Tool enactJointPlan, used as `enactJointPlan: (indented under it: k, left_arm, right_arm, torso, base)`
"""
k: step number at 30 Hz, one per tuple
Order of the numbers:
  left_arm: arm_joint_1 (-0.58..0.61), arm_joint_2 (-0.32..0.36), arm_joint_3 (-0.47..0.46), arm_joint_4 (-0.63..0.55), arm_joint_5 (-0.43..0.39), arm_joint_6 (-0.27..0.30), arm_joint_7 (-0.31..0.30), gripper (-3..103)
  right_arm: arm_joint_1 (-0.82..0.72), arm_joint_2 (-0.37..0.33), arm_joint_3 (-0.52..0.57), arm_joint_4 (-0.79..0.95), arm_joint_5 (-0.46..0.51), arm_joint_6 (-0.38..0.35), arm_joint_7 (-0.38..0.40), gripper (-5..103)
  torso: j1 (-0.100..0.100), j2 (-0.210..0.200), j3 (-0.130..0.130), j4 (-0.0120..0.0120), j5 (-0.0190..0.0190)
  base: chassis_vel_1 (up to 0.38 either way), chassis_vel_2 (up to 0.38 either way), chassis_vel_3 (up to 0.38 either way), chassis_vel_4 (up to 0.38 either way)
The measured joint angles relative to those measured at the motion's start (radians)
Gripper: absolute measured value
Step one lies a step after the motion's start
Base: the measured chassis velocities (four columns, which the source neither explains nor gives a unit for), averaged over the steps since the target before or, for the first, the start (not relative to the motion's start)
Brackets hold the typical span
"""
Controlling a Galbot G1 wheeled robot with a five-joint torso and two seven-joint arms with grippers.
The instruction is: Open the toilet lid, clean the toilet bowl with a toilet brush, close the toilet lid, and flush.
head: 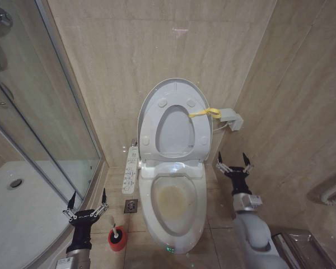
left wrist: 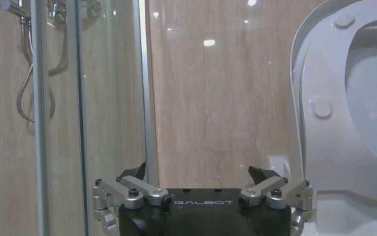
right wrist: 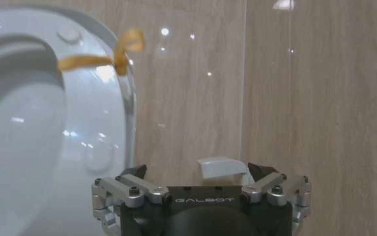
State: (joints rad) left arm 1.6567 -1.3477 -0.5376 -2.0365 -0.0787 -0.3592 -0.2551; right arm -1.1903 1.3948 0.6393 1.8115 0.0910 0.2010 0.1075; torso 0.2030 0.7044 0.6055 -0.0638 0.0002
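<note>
Toilet lid: raised, upright against wall, yellow strap at its edge.
Toilet bowl: exposed, yellowish stain inside.
Toilet brush: standing in red cup on floor, left of bowl.
Left hand: released, empty, near brush beside shower glass.
Right hand: released, empty, right of bowl.

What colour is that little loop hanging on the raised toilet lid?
Yellow. The strap loop sits at the toilet lid's edge, largest in the right wrist view.
</note>
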Motion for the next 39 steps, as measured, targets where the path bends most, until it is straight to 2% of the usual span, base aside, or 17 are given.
enactJointPlan:
  k: [6, 11, 17, 20, 29, 39]
  left_arm:
    - [0.000, 0.000, 0.000, 0.000, 0.000, 0.000, 0.000, 100]
    - [0.000, 0.000, 0.000, 0.000, 0.000, 0.000, 0.000, 100]
    - [0.000, 0.000, 0.000, 0.000, 0.000, 0.000, 0.000, 100]
    - [0.000, 0.000, 0.000, 0.000, 0.000, 0.000, 0.000, 100]
    - [0.000, 0.000, 0.000, 0.000, 0.000, 0.000, 0.000, 100]
    - [0.000, 0.000, 0.000, 0.000, 0.000, 0.000, 0.000, 100]
  right_arm:
    - [0.127, -0.052, -0.006, -0.105, -0.003, -0.019, 0.021, 100]
    - [0.262, -0.095, -0.033, -0.210, -0.018, -0.066, 0.077, 100]
    - [0.481, -0.135, -0.081, -0.389, -0.032, -0.065, 0.120, 100]
    - [0.544, -0.147, -0.099, -0.447, -0.033, -0.059, 0.127, 100]
    - [0.636, -0.157, -0.130, -0.538, -0.036, -0.047, 0.130, 100]
    - [0.760, -0.117, -0.182, -0.648, -0.058, -0.032, 0.137, 100]
  torso:
    - [0.000, 0.000, 0.000, 0.0000, 0.0000]
    - [0.000, 0.000, 0.000, -0.0004, 0.0002]
    - [0.000, 0.000, 0.000, 0.0002, -0.0005]
    - [0.000, 0.000, 0.000, 0.0000, -0.0001]
    - [0.000, 0.000, 0.000, -0.0003, -0.0002]
    - [0.000, 0.000, 0.000, -0.0001, -0.0003]
  base:
    - [0.000, 0.000, 0.000, 0.000]
    - [0.000, 0.000, 0.000, 0.000]
    - [0.000, 0.000, 0.000, 0.000]
    - [0.000, 0.000, 0.000, 0.000]
    - [0.000, 0.000, 0.000, 0.000]
    - [0.000, 0.000, 0.000, 0.000]
